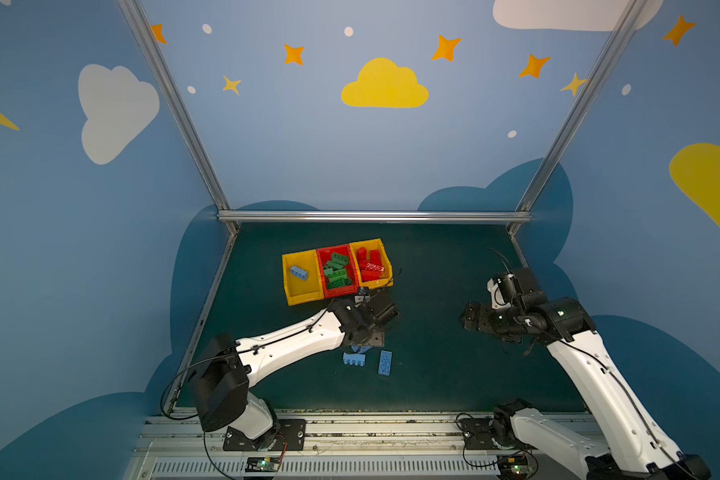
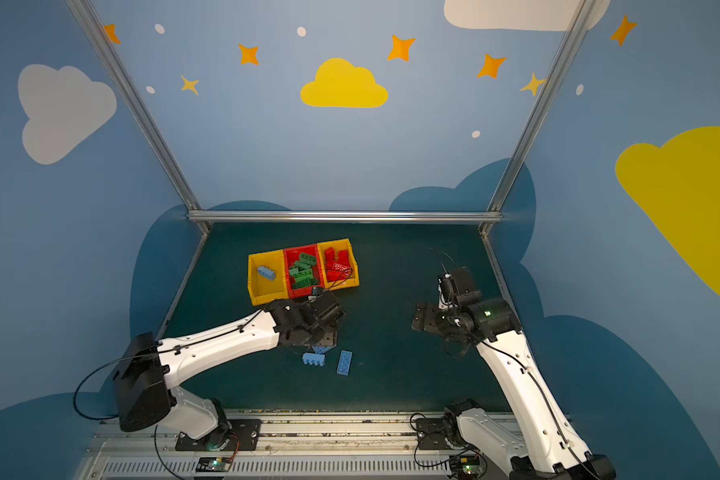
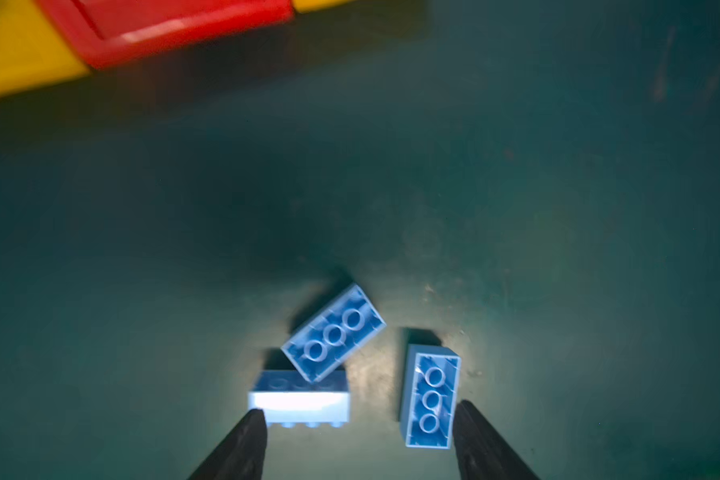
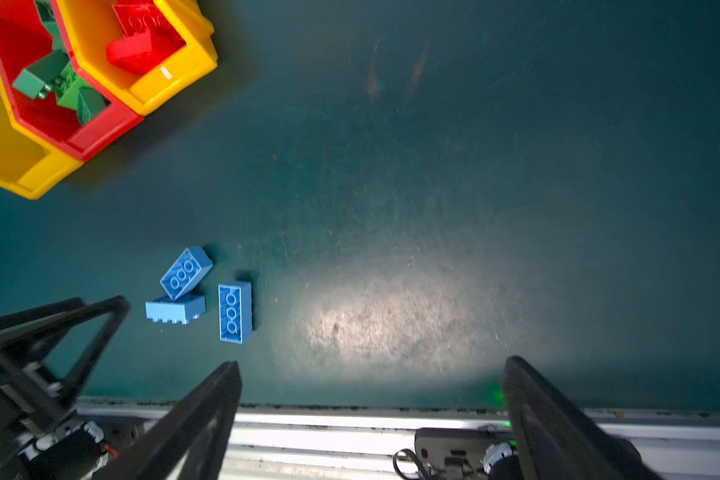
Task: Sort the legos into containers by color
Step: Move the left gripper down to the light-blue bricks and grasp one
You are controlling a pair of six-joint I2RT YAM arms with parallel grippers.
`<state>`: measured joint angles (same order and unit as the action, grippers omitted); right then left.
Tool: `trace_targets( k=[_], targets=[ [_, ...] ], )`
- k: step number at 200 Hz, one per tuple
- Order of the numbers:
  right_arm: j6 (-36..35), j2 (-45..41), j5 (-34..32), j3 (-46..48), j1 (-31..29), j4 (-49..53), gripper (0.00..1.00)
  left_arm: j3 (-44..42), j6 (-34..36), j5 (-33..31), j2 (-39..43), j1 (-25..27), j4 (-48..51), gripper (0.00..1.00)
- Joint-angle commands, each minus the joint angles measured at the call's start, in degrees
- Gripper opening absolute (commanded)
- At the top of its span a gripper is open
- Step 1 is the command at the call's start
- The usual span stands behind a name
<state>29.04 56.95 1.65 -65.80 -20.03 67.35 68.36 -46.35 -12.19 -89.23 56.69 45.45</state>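
A dark green mat (image 1: 454,266) fills the lower middle of both top views. At its centre the left gripper (image 3: 360,409) hangs with fingers partly spread and empty. The right gripper (image 4: 371,361), at mid-right, gapes wide and is empty. Above centre, the containers (image 1: 304,297) hold one blue brick (image 1: 299,272) left, green bricks (image 1: 336,270) middle and red bricks (image 1: 370,264) right. Three loose blue legos (image 1: 385,362) lie below centre.

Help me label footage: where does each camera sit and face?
Top views: high behind the left arm and right arm, both showing, looking down at the table and back wall.
Left wrist: on that arm, facing down past the open left gripper at blue legos.
Right wrist: on its arm, facing down past the open right gripper.
All share: blue legos, containers.
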Motion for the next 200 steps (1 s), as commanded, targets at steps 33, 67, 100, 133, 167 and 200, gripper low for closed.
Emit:
trace_targets(
  k=[33,67,100,133,167,200],
  targets=[
    [-1.00,-4.87,1.95,2.30,0.51,4.36,0.96,1.97,-5.87,-2.60,-8.52,5.05,-1.79,0.70],
    [-0.47,-7.30,1.57,2.80,0.52,6.78,0.96,0.81,-5.02,0.89,-12.79,5.56,-6.80,0.71],
    [-0.54,-8.83,0.13,1.82,0.64,9.29,0.96,0.00,-4.55,2.95,-15.11,6.05,-10.19,0.71],
    [-0.26,-9.13,-0.58,1.46,0.74,10.79,0.96,0.46,-3.02,4.67,-16.87,6.07,-11.77,0.70],
    [0.60,-9.75,-0.86,1.23,0.70,11.64,0.96,0.30,-2.83,6.11,-19.71,6.07,-11.27,0.63],
    [1.19,-9.75,-1.39,1.11,0.70,11.81,0.96,-0.47,-2.41,6.21,-20.16,5.79,-10.66,0.47]
  ],
)
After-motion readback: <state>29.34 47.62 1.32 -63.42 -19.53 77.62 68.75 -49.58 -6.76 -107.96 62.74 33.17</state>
